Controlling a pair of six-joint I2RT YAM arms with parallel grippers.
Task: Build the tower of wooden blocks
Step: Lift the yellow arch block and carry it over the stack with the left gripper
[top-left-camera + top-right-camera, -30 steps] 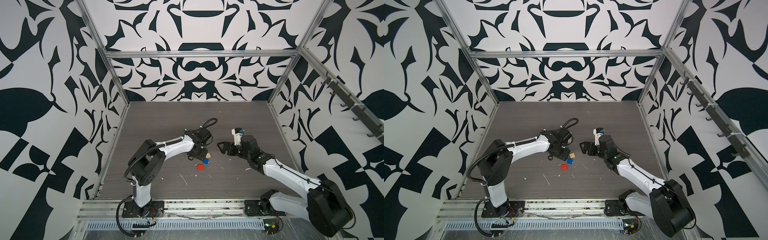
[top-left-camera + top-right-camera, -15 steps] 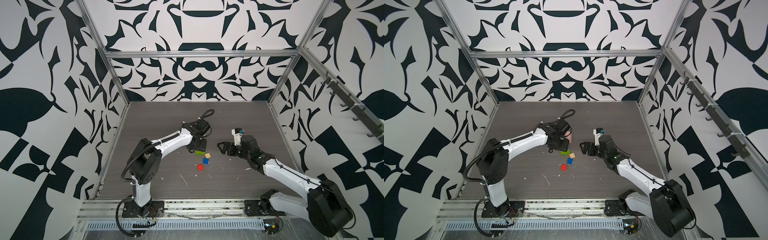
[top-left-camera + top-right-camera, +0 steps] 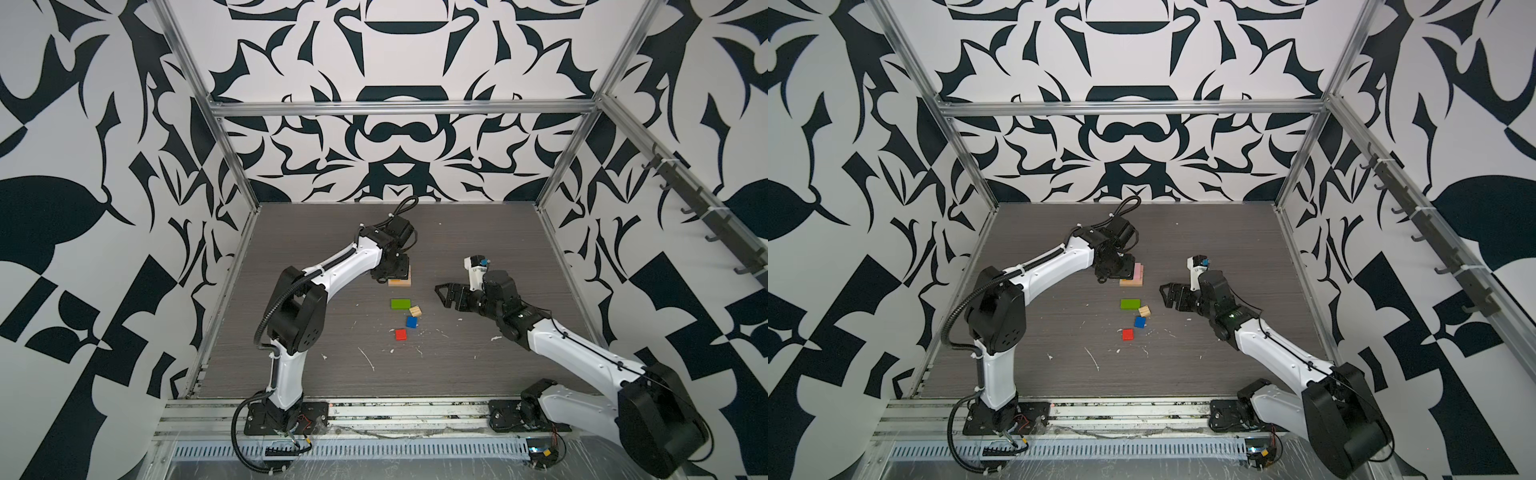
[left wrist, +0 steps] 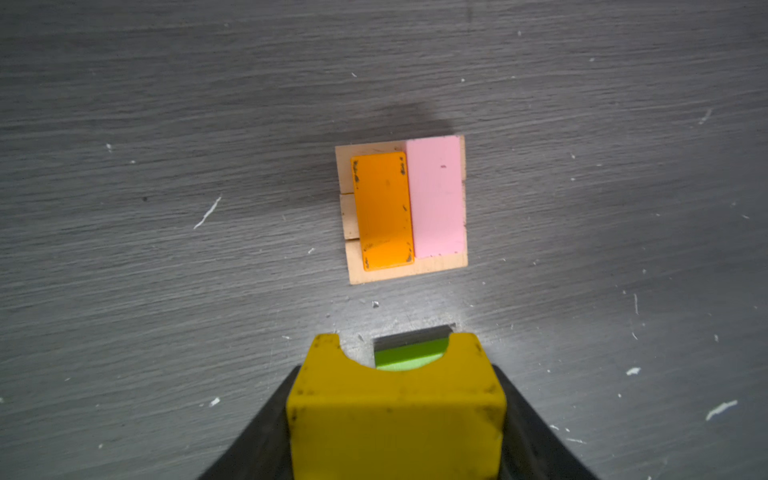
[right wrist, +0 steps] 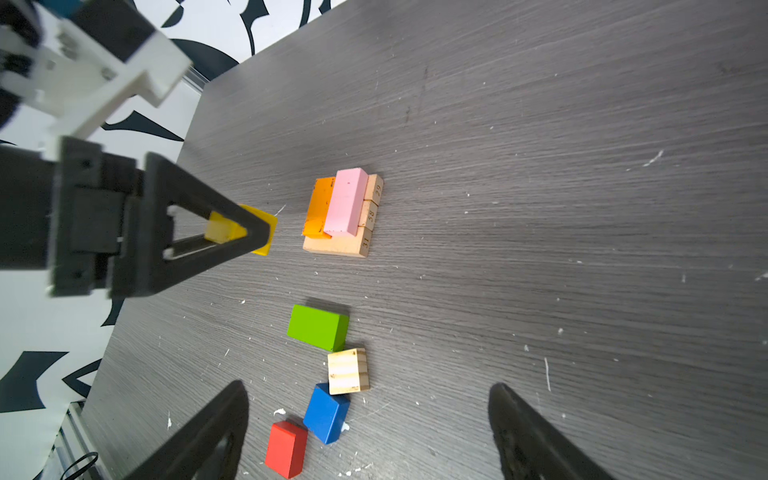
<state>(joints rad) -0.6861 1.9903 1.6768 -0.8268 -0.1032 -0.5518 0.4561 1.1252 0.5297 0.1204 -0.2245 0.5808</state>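
Left wrist view shows the left fingers [image 4: 257, 440] closed on the yellow block [image 4: 397, 411], held above the counter [image 4: 166, 124], just short of the tower [image 4: 411, 208]. The tower has only three tan bars [image 4: 353, 266] with the orange block [image 4: 384, 210] and the pink block [image 4: 436, 195] side by side on them. The step seems to be laying the yellow block on these two. It should arrive level and be released only when it rests flat, because the orange block sits slightly out of line. The green block [image 5: 318, 326] lies on the counter. The right fingers [image 5: 208, 432] stand wide apart, empty.
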